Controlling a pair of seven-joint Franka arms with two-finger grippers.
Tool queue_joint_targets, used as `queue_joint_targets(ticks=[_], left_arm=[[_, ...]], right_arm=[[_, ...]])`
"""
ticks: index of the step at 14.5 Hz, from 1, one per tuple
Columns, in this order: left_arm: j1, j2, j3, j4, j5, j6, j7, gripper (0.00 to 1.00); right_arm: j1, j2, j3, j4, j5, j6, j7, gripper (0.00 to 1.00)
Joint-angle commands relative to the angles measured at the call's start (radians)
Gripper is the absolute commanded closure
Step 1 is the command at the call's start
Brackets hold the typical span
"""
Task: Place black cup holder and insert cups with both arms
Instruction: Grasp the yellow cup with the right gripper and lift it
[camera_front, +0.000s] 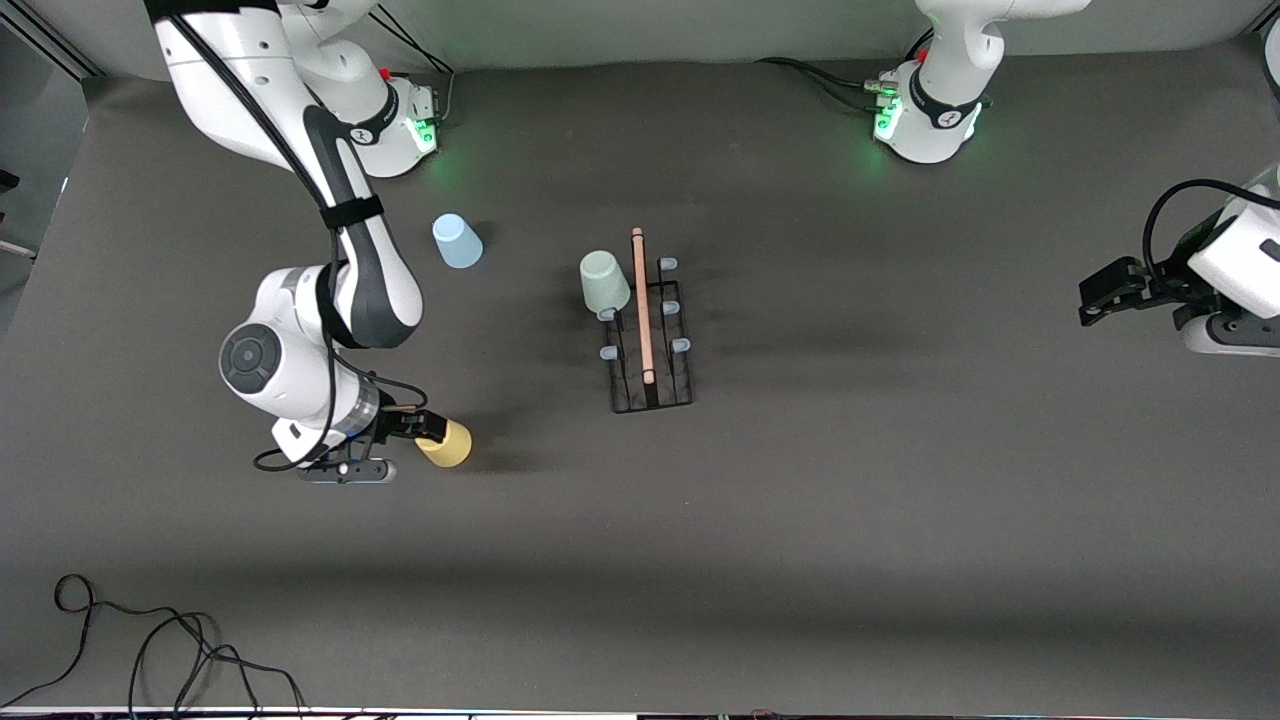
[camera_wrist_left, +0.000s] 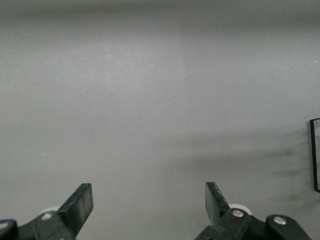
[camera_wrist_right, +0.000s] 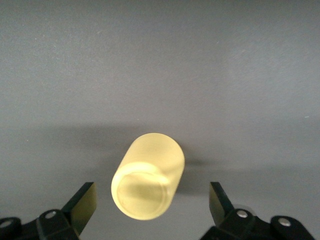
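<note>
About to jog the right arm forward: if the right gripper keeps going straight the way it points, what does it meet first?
The yellow cup. It stands upside down below the open fingers of the right gripper, not yet gripped. Depth is unclear, so advance slowly.

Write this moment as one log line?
right gripper: open above yellow cup | left gripper: open, waiting | green cup: on holder

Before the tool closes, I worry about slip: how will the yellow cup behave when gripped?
The yellow cup stands upside down below the right tool's open fingers, untouched. Its smooth, tapered plastic wall may slip. It looks thin and light, so an off-centre touch could tip it.
</note>
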Motion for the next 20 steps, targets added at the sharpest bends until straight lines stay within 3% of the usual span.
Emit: queue_joint_targets(ticks=[1,6,7,8,10,12,16,20], left_arm=[[-0.002,-0.011,0.002,-0.002,0.002,-0.003,-0.001,0.0],[0.006,-0.01,0.007,-0.003,0.002,0.005,0.008,0.0],[0.006,-0.01,0.007,-0.003,0.001,0.005,0.013,0.0],[0.006,-0.01,0.009,-0.003,0.001,0.005,0.013,0.0],[0.007,-0.008,0.009,0.0,0.001,0.005,0.013,0.0],[0.007,-0.008,0.009,0.0,0.001,0.005,0.015,0.0],[0.007,-0.01,0.009,0.001,0.001,0.004,0.015,0.0],[0.016,-0.008,0.009,0.0,0.001,0.005,0.015,0.0]], right_arm=[[0.007,0.068,0.0,0.036,0.045,0.014,-0.026,0.0],[0.009,0.105,0.014,0.048,0.055,0.028,-0.013,0.0],[0.009,0.105,0.014,0.048,0.055,0.028,-0.015,0.05],[0.009,0.105,0.014,0.048,0.055,0.026,-0.015,0.17],[0.01,0.1,0.014,0.048,0.055,0.02,-0.018,0.66],[0.01,0.084,0.014,0.048,0.055,0.014,-0.018,0.97],[0.018,-0.011,0.011,0.111,0.055,-0.177,0.029,1.0],[0.075,-0.119,0.008,0.179,0.041,-0.34,0.213,1.0]])
